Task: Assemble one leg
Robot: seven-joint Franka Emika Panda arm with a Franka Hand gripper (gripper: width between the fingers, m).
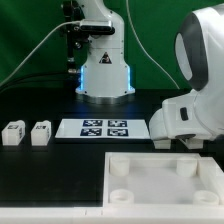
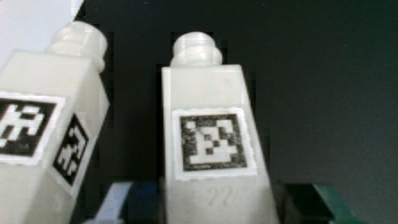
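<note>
Straddling one leg [image 2: 214, 130] of two, the claw [image 2: 214, 203] is clamped or just ajar: cannot tell

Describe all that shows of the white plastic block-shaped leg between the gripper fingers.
The white plastic block-shaped leg has a rounded peg at one end and a black-and-white tag on one face. It rests on the dark table, apart from a second leg alongside, between the fingers of the gripper; contact unclear.

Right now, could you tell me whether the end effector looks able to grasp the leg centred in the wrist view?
Yes. The end effector straddles that leg, a finger on either side, and the neighbouring leg stands apart, leaving a gap for the finger between them.
</note>
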